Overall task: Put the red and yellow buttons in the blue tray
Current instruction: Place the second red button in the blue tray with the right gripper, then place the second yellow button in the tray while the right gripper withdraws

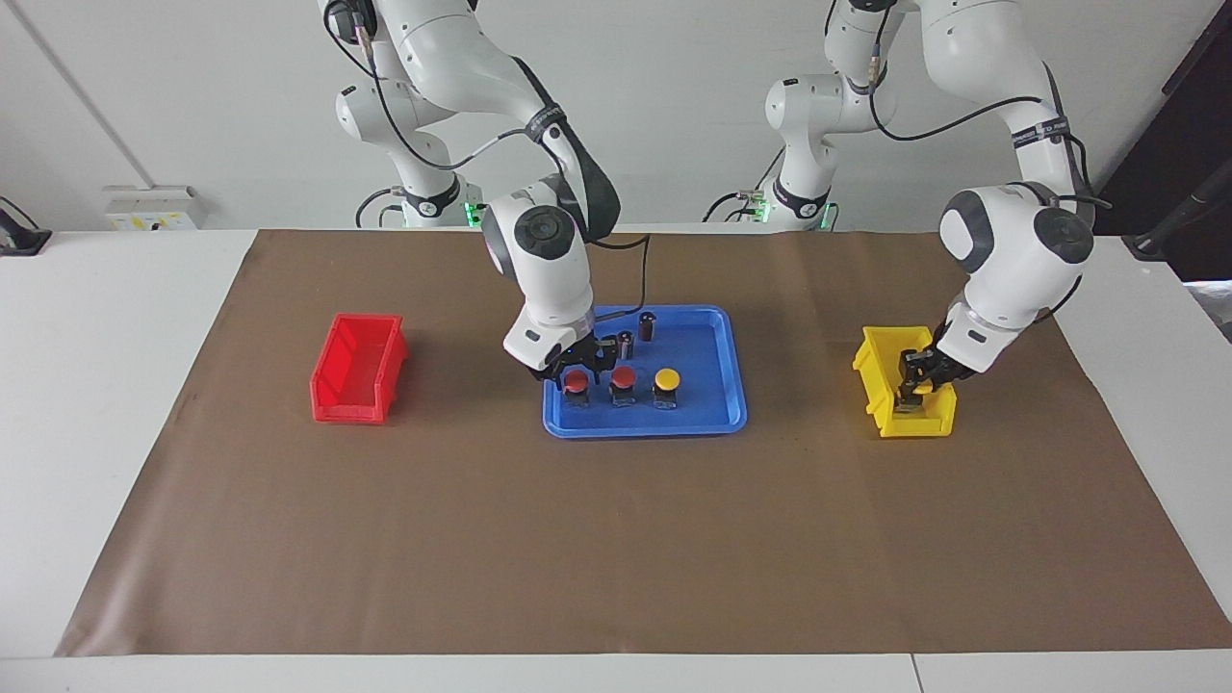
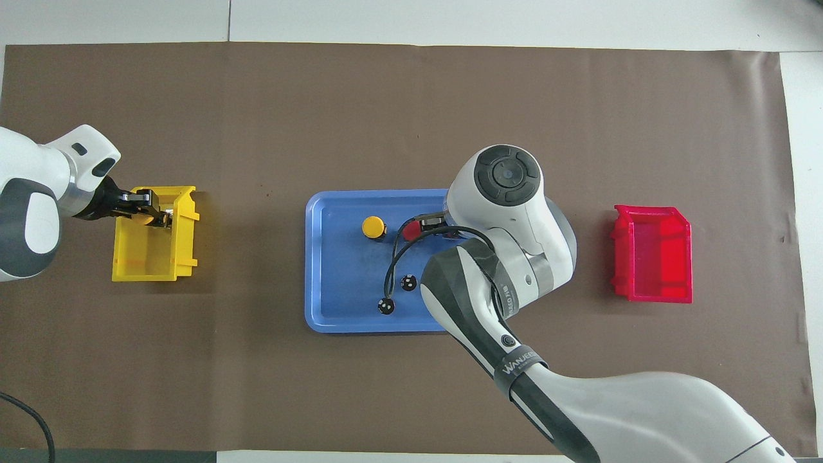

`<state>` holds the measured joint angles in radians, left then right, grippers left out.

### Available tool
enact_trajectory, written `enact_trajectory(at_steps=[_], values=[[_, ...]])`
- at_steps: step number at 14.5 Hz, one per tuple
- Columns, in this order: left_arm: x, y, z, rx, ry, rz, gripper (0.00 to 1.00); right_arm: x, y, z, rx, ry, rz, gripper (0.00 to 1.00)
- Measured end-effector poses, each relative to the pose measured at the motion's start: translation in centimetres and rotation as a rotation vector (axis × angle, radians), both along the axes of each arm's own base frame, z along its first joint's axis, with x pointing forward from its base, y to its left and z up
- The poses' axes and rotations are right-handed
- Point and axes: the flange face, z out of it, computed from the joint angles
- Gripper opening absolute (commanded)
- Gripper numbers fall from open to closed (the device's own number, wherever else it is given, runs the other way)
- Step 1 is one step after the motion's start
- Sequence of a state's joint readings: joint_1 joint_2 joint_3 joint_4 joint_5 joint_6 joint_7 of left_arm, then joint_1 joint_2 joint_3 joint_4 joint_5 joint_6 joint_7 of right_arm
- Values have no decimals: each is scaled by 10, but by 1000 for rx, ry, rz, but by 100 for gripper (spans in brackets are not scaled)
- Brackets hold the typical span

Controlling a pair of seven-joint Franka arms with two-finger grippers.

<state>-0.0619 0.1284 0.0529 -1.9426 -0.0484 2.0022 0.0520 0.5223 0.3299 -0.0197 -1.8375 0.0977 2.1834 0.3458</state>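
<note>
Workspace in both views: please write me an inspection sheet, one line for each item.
Surface: brown mat on white table.
Job's things: blue tray holds red button, second red button, yellow button; second yellow button in yellow bin.
Clutter: two dark cylinders in tray; red bin.
Grippers: left gripper shut on second yellow button; right gripper over red button.
Cables: black cable loops over tray.
Surroundings: white wall, dark panel at the right edge of the facing view.
</note>
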Motion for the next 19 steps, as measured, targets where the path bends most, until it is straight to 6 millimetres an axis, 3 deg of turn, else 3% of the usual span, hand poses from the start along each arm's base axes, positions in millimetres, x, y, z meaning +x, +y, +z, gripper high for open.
enact_trajectory(at_steps=[2, 4, 5, 6, 8, 9, 11, 13, 16, 19], values=[[-1, -19, 76, -5, 16, -18, 1, 2, -3, 13, 9, -19, -5, 99], [-19, -46, 145, -4, 14, -4, 1, 11, -17, 45, 6, -33, -21, 99], [-30, -70, 166, 1, 13, 27, 1, 20, -33, 70, -10, -38, -38, 99], [-38, -99, 174, 4, 5, 46, 1, 30, -55, 96, -25, -46, -63, 100], [-46, -156, 167, 8, -3, 43, 1, 45, -113, 143, -48, -55, -132, 100], [-44, -172, 155, 9, -5, 38, 1, 50, -149, 163, -57, -55, -162, 100], [-27, -188, 120, 12, 1, 31, 1, 52, -225, 195, -66, -38, -196, 100], [-13, -209, 82, 11, 0, 16, 1, 38, -287, 228, -71, -13, -237, 100], [-12, -256, 45, 7, -8, -8, 1, 9, -346, 260, -72, 16, -247, 100], [-21, -290, 25, 7, -6, -45, 1, 0, -366, 253, -74, 32, -172, 100]])
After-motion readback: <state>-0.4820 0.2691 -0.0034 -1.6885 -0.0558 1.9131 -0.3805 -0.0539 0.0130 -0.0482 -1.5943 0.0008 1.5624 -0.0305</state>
